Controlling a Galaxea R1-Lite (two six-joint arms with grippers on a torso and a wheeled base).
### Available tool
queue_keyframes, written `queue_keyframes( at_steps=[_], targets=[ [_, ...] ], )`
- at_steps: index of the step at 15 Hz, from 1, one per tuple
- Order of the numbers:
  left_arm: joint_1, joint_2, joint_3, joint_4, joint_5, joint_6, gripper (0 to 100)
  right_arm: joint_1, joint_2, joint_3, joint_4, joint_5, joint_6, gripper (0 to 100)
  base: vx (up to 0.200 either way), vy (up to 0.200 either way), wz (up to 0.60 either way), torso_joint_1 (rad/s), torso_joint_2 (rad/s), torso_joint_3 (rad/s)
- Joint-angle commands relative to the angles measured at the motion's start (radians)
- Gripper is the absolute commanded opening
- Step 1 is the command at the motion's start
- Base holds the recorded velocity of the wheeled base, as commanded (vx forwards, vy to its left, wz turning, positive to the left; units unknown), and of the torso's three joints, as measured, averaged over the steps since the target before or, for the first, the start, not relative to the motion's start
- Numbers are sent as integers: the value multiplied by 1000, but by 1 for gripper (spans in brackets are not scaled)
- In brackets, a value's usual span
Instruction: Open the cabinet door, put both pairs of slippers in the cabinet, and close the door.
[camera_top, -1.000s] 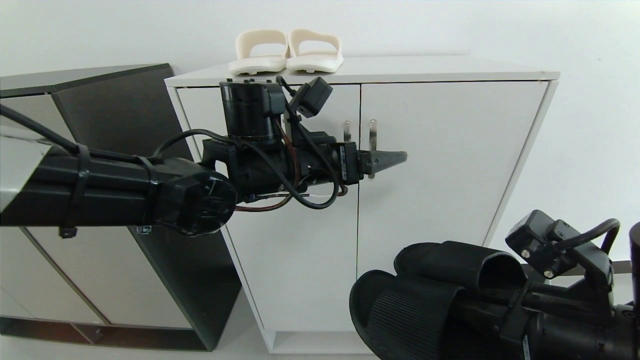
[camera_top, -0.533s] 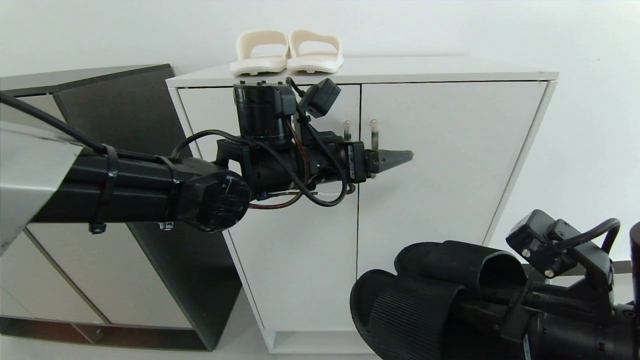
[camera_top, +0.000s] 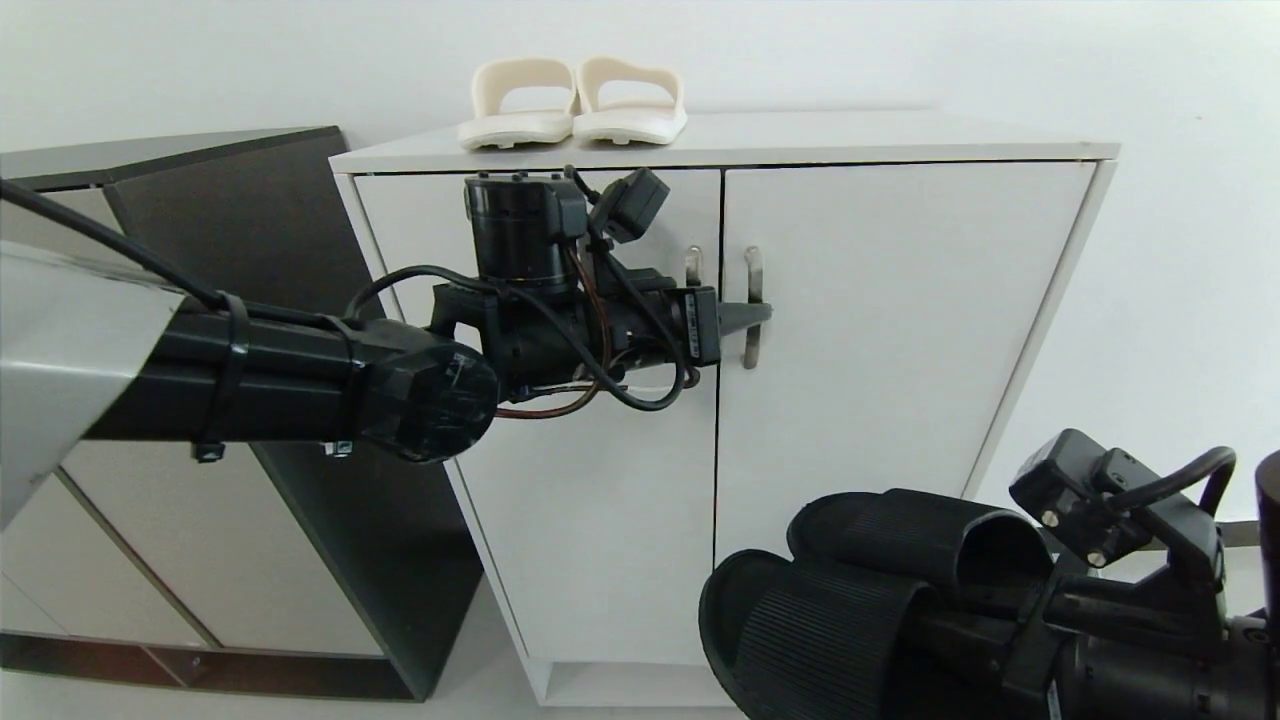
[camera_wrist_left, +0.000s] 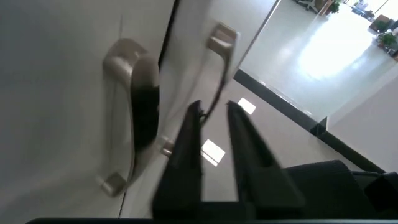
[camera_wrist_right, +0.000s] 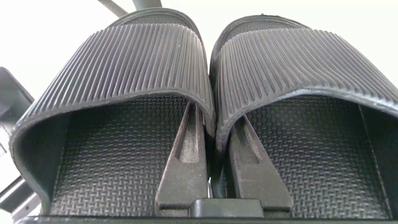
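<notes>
White wall (camera_top: 1000, 50) behind: left gripper (camera_top: 762, 314), fingers (camera_wrist_left: 186, 143) narrowly parted, is straddling the right door's curved metal handle (camera_top: 752, 270) mid-frame; right gripper (camera_wrist_right: 214, 118) is clamping ribbed black slippers (camera_top: 850, 600), lower right. Cream slippers (camera_top: 573, 100) are resting atop the closed white cabinet (camera_top: 900, 300).

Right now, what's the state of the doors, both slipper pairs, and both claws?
Cabinet doors: both shut.
White slippers: side by side on the cabinet top.
Black slippers: held in the air, straps pinched together.
Left claw: open, straddling the right door's handle.
Right claw: shut on the black pair.
</notes>
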Motion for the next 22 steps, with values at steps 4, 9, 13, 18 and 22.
queue_keyframes(
  at_steps=[4,9,13,18,22],
  targets=[
    [-34,-185,167,-1,-7,2,0,8,-28,10,2,120,-17,0,0,0,0,0,0,0],
    [-55,-289,273,-3,-6,4,0,22,-39,32,13,152,-18,0,0,0,0,0,0,0],
    [0,-241,256,-53,-6,-4,0,45,-40,36,14,152,-18,0,0,0,0,0,0,0],
    [14,-114,108,-66,-4,-41,0,45,-39,38,11,152,-18,0,0,0,0,0,0,0],
    [6,-25,-14,-73,2,-35,0,45,-34,39,13,150,-18,0,0,0,0,0,0,0]
  ],
)
